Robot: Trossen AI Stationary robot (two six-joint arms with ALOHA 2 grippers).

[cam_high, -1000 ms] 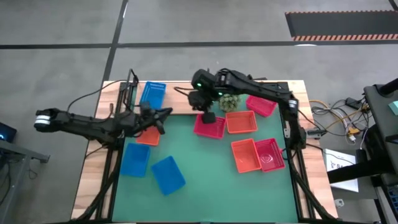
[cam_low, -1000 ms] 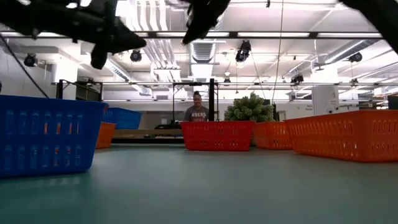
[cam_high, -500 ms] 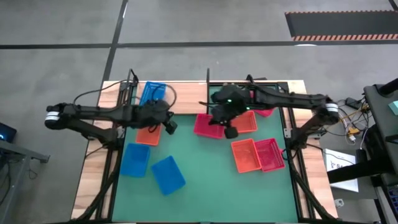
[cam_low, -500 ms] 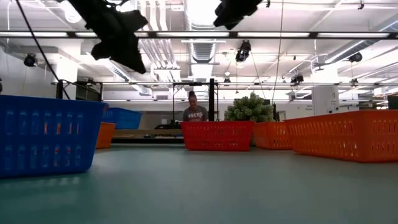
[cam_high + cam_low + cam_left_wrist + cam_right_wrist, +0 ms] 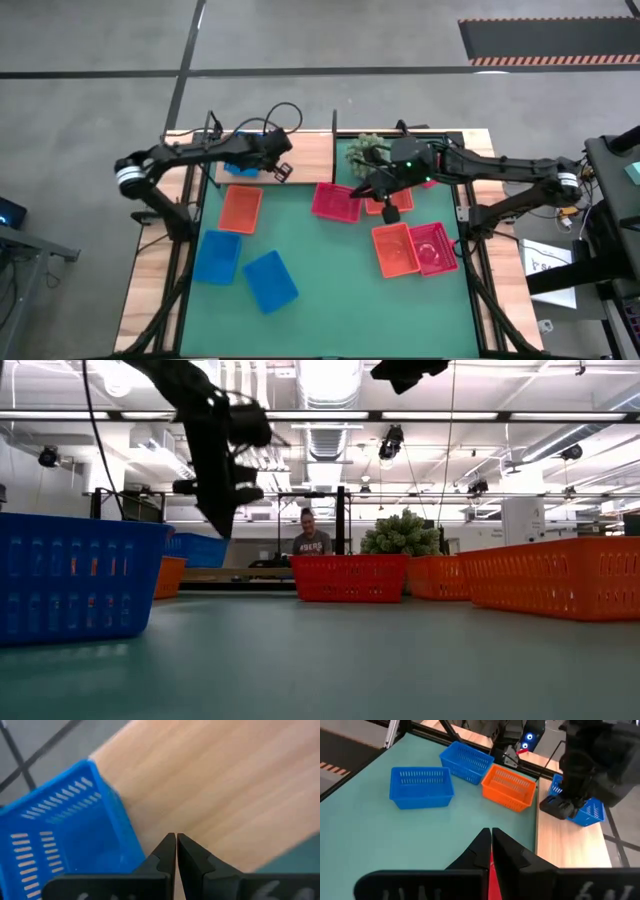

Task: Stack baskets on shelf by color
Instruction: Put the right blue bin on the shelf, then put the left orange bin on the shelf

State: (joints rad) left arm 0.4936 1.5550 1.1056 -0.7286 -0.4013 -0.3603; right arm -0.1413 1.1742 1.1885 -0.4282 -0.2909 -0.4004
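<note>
My left gripper (image 5: 283, 172) (image 5: 176, 840) is shut and hovers over the bare wooden shelf (image 5: 305, 157) (image 5: 225, 785), just beside the corner of a blue basket (image 5: 240, 160) (image 5: 60, 840) that stands on the shelf. My right gripper (image 5: 390, 212) (image 5: 490, 834) is also shut. It hangs high above the mat between a red basket (image 5: 336, 202) and an orange basket (image 5: 392, 195). On the mat lie another orange basket (image 5: 240, 208) (image 5: 509, 787) and two blue baskets (image 5: 216, 256) (image 5: 270, 280). An orange basket (image 5: 395, 250) and a red-pink basket (image 5: 433, 247) sit side by side.
A spiky green ball plant (image 5: 365, 150) (image 5: 403, 532) stands at the mat's far edge, by the shelf's black post (image 5: 333, 130). The right arm (image 5: 470, 170) spans the far right corner and hides what lies under it. A person (image 5: 316, 535) shows in the room beyond.
My left gripper has moved from above the orange basket on the mat toward the far edge and now hangs over the shelf beside the blue basket. My right gripper has swung from near the red basket toward the table's right and near side. No basket has shifted.
</note>
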